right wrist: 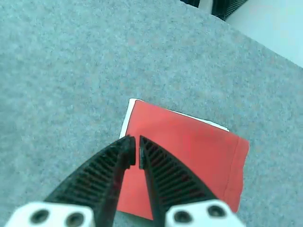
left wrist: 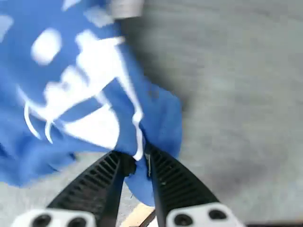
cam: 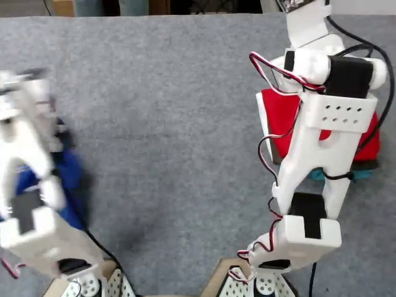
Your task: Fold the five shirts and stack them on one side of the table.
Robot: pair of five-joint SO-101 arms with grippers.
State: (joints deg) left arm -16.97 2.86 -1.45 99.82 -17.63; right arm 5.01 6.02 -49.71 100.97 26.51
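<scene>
Left claw [left wrist: 136, 163]: pinched together on a fold of the blue shirt [left wrist: 71, 94], with cloth squeezed between the two ribbed black fingers [left wrist: 102, 177]. Grips near one edge of the shirt, the rest spreading away from the claw, crumpled and unfolded, a large white print facing the wrist camera. From above, lies at the left side of the table [cam: 173, 124], toward the near edge: blue shirt [cam: 71, 176] half hidden under the blurred left arm [cam: 31, 185], a dark shadow on the grey felt just to its right. The gripped part is lifted clear of the table.

Right claw [right wrist: 135, 151]: closed to a thin slit, nothing between the fingers. Hangs above the far left corner of the red shirt [right wrist: 189, 151], not touching it.

Red shirt [cam: 278, 120]: folded into a neat rectangle, flat on the right side of the table, largely covered from above by the right arm [cam: 322, 142]. Sits on top of a pile: a strip of white cloth [right wrist: 127, 116] peeking out along its left and far edges, a bit of teal cloth [cam: 318, 175] showing at its near edge.

Well apart: blue shirt at the left, pile at the right, bare grey felt between.
</scene>
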